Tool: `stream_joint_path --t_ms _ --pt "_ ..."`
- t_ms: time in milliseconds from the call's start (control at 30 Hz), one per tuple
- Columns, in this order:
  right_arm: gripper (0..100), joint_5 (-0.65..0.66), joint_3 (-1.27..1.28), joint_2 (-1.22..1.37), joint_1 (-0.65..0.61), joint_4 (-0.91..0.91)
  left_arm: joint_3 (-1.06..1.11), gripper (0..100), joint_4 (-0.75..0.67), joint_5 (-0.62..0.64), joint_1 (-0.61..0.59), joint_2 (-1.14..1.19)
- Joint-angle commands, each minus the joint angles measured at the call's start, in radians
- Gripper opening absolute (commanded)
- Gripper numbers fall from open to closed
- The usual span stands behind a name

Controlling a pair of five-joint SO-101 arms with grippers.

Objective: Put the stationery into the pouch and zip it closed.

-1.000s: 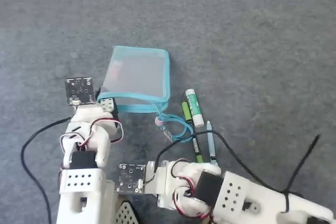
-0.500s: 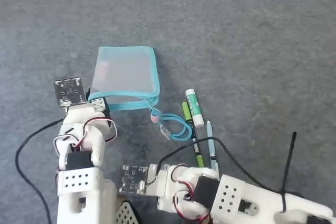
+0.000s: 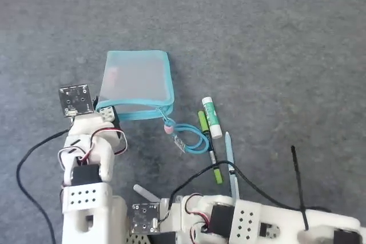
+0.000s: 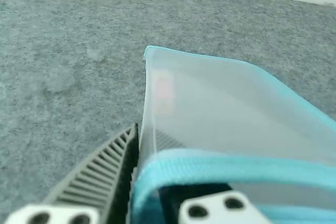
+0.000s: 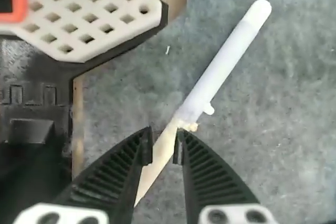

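Four items of stationery to go, none yet in the pouch (image 3: 137, 84). One of them, a white pen (image 5: 226, 61), not yet held, under the slightly open jaws of the right gripper (image 5: 163, 144), down by the arm bases on the grey mat (image 3: 286, 55), well apart from the pouch. Three others lying loose off the pouch's right side: a glue stick (image 3: 211, 117), a green pen (image 3: 209, 148) just beside it, a light blue pen (image 3: 230, 161) next along, all near the blue wrist loop (image 3: 193, 136) trailing from the zip end. Left gripper (image 3: 107, 111) clamped on the near-left corner of the pouch, zip band (image 4: 220, 163) caught between its jaws, pinning that end in place. A dark gap under the band in the left wrist view, so probably unzipped there, though hard to tell how wide. Step in hand, at a guess: lowering the right gripper onto the first pen to grasp it. Next move: close the right gripper on the pen, lift it, bring it forward to the pouch's near edge, line it up lengthwise with the opening, feed the free end in under the zip band, then release. Worth watching: any grip too close to the tip, likely to let the pen pivot; a mouth barely gaping, perhaps needing a lift from the left gripper; the loop and loose pens close to the path.
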Motion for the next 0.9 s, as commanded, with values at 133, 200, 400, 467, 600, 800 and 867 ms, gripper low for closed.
stream_joint_path --t_ms 133,200,400,467,600,800,867 --pt "20.9 -0.041 -0.002 -0.021 0.116 -0.013 -0.051 1 -0.041 -0.006 -0.002 0.009" --pt "20.9 -0.06 0.0 -0.019 0.114 -0.013 -0.051 1 -0.041 -0.006 -0.002 0.009" --pt "20.9 -0.058 0.0 -0.019 0.113 -0.013 -0.051 1 -0.04 -0.006 -0.002 0.009" --pt "20.9 -0.058 0.002 -0.019 0.104 -0.013 -0.051 1 -0.04 -0.006 -0.002 0.009" --pt "20.9 -0.048 0.015 0.022 0.016 -0.013 -0.051 1 -0.04 -0.006 -0.002 0.009" --pt "20.9 -0.048 -0.078 0.231 0.027 -0.018 -0.051 1 -0.04 -0.006 -0.002 0.009" --pt "20.9 -0.049 -0.114 0.305 0.05 -0.015 -0.051 1 -0.04 -0.006 -0.002 0.009"
